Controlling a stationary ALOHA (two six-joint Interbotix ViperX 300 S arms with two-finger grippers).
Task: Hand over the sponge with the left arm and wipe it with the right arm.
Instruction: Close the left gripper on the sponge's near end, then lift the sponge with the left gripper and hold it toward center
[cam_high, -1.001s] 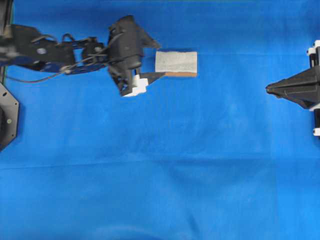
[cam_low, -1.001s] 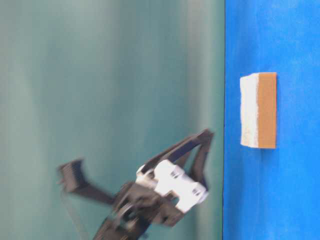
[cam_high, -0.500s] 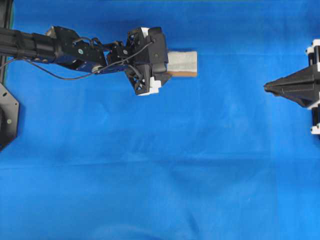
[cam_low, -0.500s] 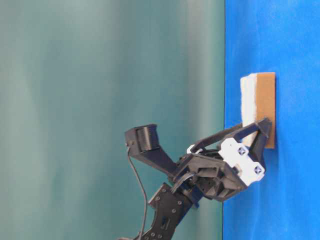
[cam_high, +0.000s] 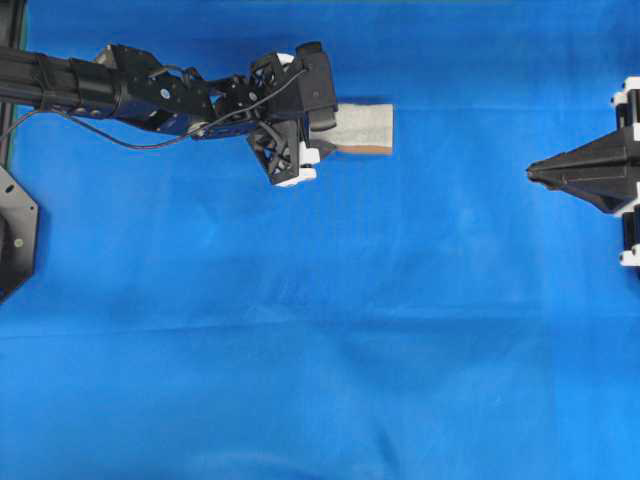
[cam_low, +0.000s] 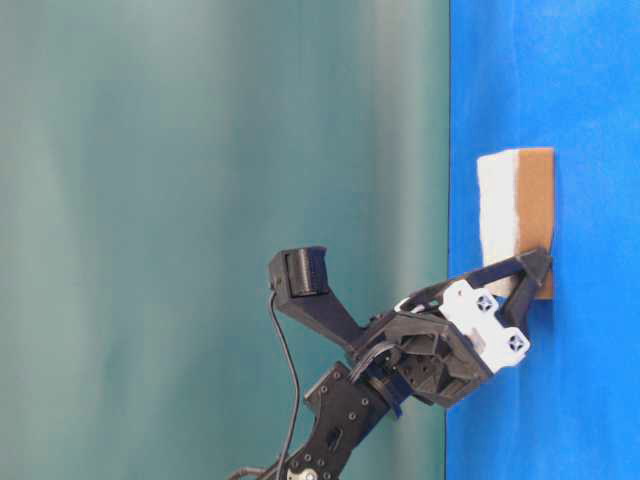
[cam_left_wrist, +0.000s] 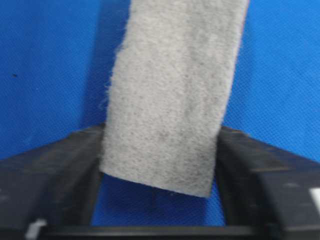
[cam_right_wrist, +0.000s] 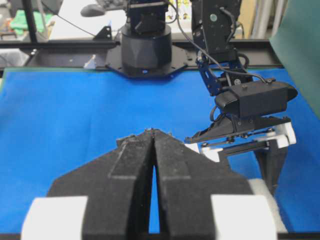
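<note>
The sponge (cam_high: 365, 127) lies on the blue cloth at the back, just right of centre, its pale grey-white face up and an orange-brown layer along its near edge (cam_low: 535, 200). My left gripper (cam_high: 330, 130) straddles its left end from above. In the left wrist view both black fingers (cam_left_wrist: 75, 165) press against the long sides of the sponge (cam_left_wrist: 170, 100), so the gripper is shut on it. My right gripper (cam_high: 532, 173) stays at the far right, shut and empty, its tips (cam_right_wrist: 152, 132) pointing toward the left arm (cam_right_wrist: 250, 100).
The blue cloth (cam_high: 320, 350) covers the whole table. A black base plate (cam_high: 10, 235) sits at the left edge. The left arm's base (cam_right_wrist: 145, 45) stands beyond the cloth's far edge. A teal backdrop (cam_low: 200, 200) fills the side view.
My left gripper came down over the sponge's left end and its fingers closed in against the sponge's sides. The right arm has not moved.
</note>
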